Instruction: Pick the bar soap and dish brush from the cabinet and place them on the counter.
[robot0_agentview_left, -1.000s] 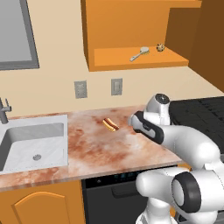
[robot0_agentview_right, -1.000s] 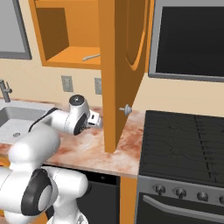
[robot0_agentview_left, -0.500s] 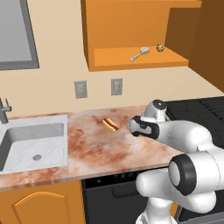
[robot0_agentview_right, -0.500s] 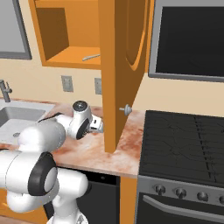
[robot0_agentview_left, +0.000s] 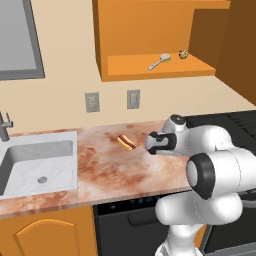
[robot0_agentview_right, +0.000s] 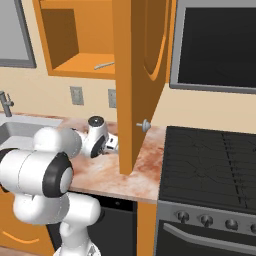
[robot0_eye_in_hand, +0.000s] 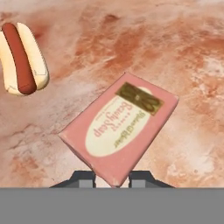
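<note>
Soap first: the bar soap (robot0_eye_in_hand: 120, 130) is a flat pink rectangular packet with a cream oval label and a small gold patch near one end, and it sits tilted between the two dark fingertips (robot0_eye_in_hand: 83, 178) of the gripper (robot0_eye_in_hand: 111, 179), which pinch its near corner. Below it spreads the counter (robot0_eye_in_hand: 175, 52), a glossy marble-look slab mottled in reddish brown and cream. A hot dog (robot0_eye_in_hand: 22, 59) lies on that slab off to one side, its smooth red sausage set in a pale rounded bun, well apart from the soap.

From behind the arm on the left, the gripper (robot0_agentview_left: 151, 143) hangs low over the counter (robot0_agentview_left: 110, 170), just beside the hot dog (robot0_agentview_left: 126, 143); the soap itself is too small to make out there. A white sink (robot0_agentview_left: 35, 165) with a round drain is set into the counter's left end.

Up on the wall, the orange-brown wooden cabinet (robot0_agentview_left: 145, 30) stands open. The dish brush (robot0_agentview_left: 159, 62), slim and pale grey with a round head and thin straight handle, lies on its shelf, near a small round speckled item (robot0_agentview_left: 183, 53).

From the right, the arched door (robot0_agentview_right: 140, 75) with its round silver knob (robot0_agentview_right: 144, 125) swings out over the counter, left of the black stovetop (robot0_agentview_right: 215, 160).
</note>
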